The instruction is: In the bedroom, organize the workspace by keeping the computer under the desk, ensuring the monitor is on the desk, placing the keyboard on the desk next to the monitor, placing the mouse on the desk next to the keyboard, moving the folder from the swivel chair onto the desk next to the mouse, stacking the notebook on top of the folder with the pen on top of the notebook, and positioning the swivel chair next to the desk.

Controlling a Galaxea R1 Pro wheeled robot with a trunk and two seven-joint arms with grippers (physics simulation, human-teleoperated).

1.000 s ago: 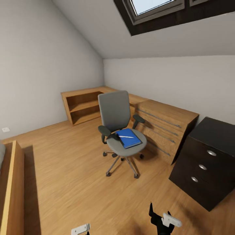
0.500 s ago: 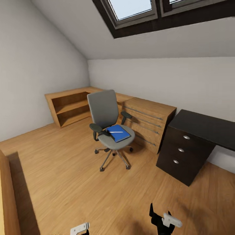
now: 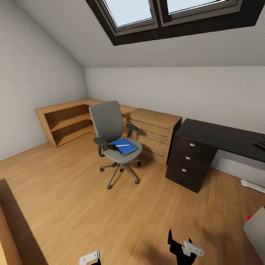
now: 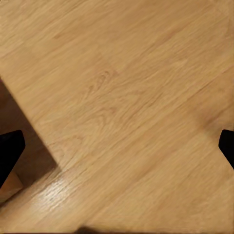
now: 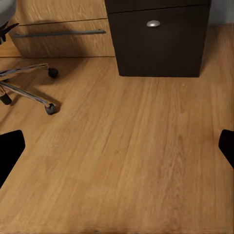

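The grey swivel chair (image 3: 109, 127) stands mid-room on the wood floor, its casters (image 5: 50, 108) showing in the right wrist view. On its seat lies a blue flat item (image 3: 125, 147), folder or notebook I cannot tell, with the white pen (image 3: 124, 145) across it. The black desk (image 3: 224, 137) with its three-knob drawer unit (image 3: 188, 159) stands to the chair's right. A corner of the keyboard (image 3: 261, 142) lies on the desk at the frame edge. My left gripper (image 4: 117, 146) and right gripper (image 5: 117, 146) hang open over bare floor, low in the head view. The monitor and mouse are out of view.
A light-wood chest (image 3: 156, 130) stands between chair and desk, and a corner shelf unit (image 3: 60, 121) runs along the left wall. A white object (image 3: 252, 185) lies on the floor under the desk. A pale grey box (image 3: 256, 228) sits at the right edge.
The camera has swung to the right: the chair and chest have slid left in the picture, and more of the black desk has come in. Both grippers keep the same pose.
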